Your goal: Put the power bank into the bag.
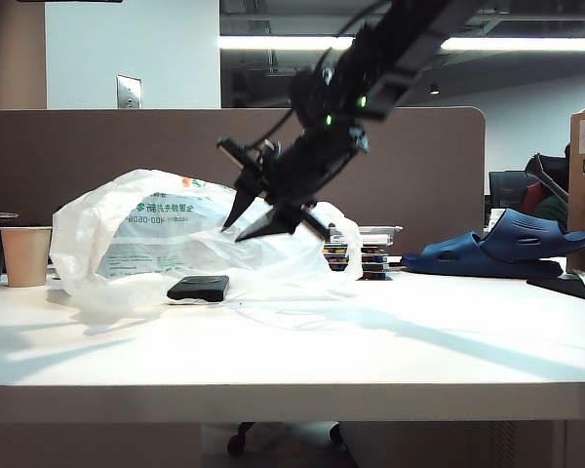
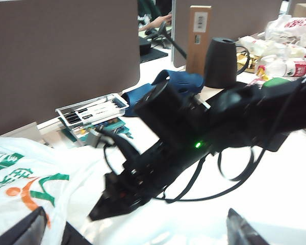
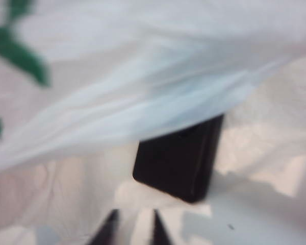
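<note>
Right hand [image 3: 132,229], fingers nearly together and empty, hovers near the power bank [image 3: 181,161] at the bag [image 3: 143,92] mouth; left hand [image 2: 137,227] spread. Straddle the slab before closing.

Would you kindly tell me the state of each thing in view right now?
Bag: crumpled on the table.
Power bank: flat on the bag's lower film, at the bag's mouth, one end under the upper film.
Cup: upright, left of the bag.
Right gripper: over the bag, jaws nearly together, grip unclear.
Left gripper: wide open, empty, near the bag.
</note>
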`<action>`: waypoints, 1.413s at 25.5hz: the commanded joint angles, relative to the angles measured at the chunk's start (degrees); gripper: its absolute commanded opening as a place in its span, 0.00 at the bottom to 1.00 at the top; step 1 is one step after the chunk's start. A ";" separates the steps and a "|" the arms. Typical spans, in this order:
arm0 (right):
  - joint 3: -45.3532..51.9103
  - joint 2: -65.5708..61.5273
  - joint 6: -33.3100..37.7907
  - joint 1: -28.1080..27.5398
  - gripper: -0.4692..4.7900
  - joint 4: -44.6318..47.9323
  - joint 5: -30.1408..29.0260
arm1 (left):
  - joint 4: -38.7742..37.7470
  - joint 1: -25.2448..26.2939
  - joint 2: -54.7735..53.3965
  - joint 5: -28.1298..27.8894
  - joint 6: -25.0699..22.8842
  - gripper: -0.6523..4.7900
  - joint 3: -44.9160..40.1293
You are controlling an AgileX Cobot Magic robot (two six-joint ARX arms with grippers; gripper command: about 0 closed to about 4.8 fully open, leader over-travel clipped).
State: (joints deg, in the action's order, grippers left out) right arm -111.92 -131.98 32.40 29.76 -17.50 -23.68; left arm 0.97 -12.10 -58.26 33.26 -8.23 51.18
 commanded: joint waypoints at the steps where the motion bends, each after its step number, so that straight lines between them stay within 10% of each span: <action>1: -0.39 2.51 -6.08 -0.07 0.10 -5.31 1.99 | -0.46 0.15 1.42 -1.62 -0.33 0.98 0.15; 12: -0.39 10.51 -17.44 -0.26 0.08 -17.55 8.85 | -14.62 0.20 7.15 -17.62 -7.48 0.94 0.15; 16: -0.37 13.81 -23.19 -0.52 0.08 -22.51 14.80 | -22.45 0.20 10.88 -24.50 -9.35 0.50 0.15; 25: -0.37 19.12 -25.20 -5.60 0.08 -26.97 17.79 | -27.91 0.20 16.48 -24.52 -9.38 0.11 0.15; 36: -0.35 28.30 -27.96 -17.22 0.08 -33.99 19.78 | -34.01 0.20 19.50 -27.91 -8.72 0.11 0.02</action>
State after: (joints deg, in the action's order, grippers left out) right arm -112.09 -104.68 4.82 13.34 -51.31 -4.47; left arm -32.62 -11.86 -38.89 6.79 -17.23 51.16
